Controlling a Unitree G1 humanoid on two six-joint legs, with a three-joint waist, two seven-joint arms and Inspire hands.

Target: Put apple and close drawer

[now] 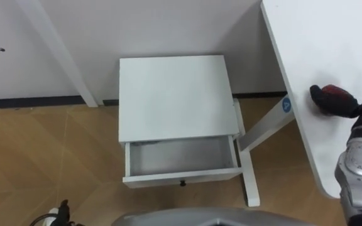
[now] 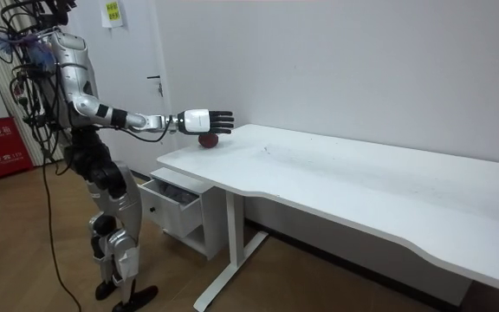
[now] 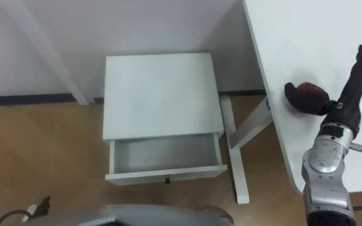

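Observation:
A dark red apple (image 3: 312,94) lies on the white desk (image 3: 307,37) near its left edge. My right hand (image 3: 351,88) reaches over it from the right, open, with straight fingers beyond the apple and the thumb against its left side. In the room view the hand (image 2: 204,120) hovers just above the apple (image 2: 208,140). Below and left of the desk, the small white cabinet (image 1: 175,94) has its drawer (image 1: 181,157) pulled out and empty, with a small dark knob on its front. A bit of my left hand (image 1: 60,208) shows at the lower left edge.
The desk's white leg and foot (image 1: 250,176) stand just right of the drawer. A slanted white post (image 1: 55,50) rises left of the cabinet against the wall. Wooden floor lies in front. I stand at the desk's end, beside the cabinet.

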